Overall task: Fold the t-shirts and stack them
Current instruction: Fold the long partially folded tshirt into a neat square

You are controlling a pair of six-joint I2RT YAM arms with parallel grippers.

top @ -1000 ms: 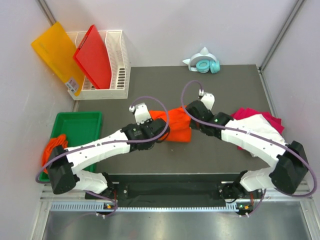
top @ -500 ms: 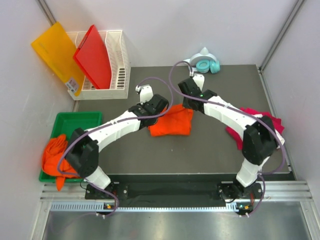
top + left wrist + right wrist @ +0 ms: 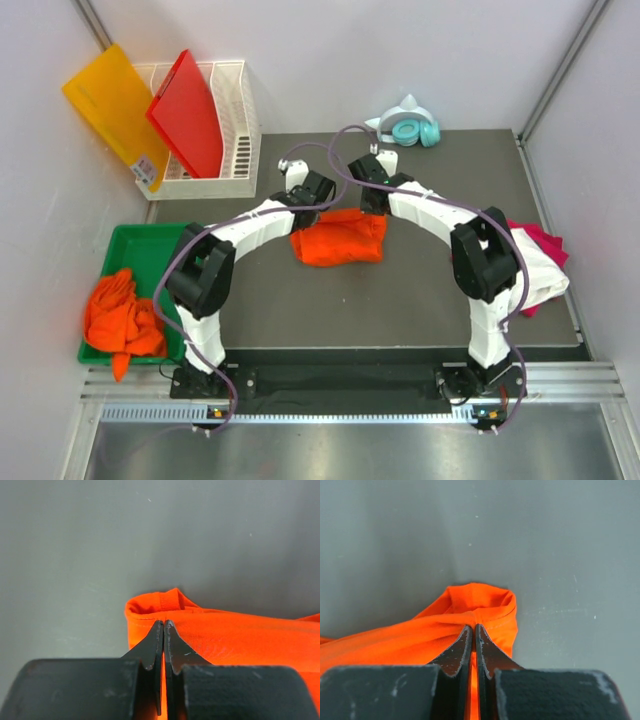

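Note:
An orange t-shirt (image 3: 338,238) lies bunched on the dark table top (image 3: 300,310), its far edge lifted by both arms. My left gripper (image 3: 312,200) is shut on the shirt's far left corner (image 3: 150,607); the black fingertips (image 3: 156,635) pinch the orange hem. My right gripper (image 3: 368,198) is shut on the far right corner (image 3: 480,602), cloth showing between its fingertips (image 3: 487,650). A white t-shirt (image 3: 535,265) lies on a magenta-pink one (image 3: 542,240) at the table's right edge. More orange t-shirts (image 3: 120,315) are piled in the green tray (image 3: 160,245).
A white rack (image 3: 235,120) at the back left holds a red board (image 3: 188,112), with a yellow-orange board (image 3: 115,105) leaning beside it. Teal headphones (image 3: 412,128) lie at the table's far edge. Grey walls close in on both sides.
Both arms have stretched away from their bases toward the far side of the table, drawing the orange t-shirt's held edge with them. Both grippers stayed shut on it.

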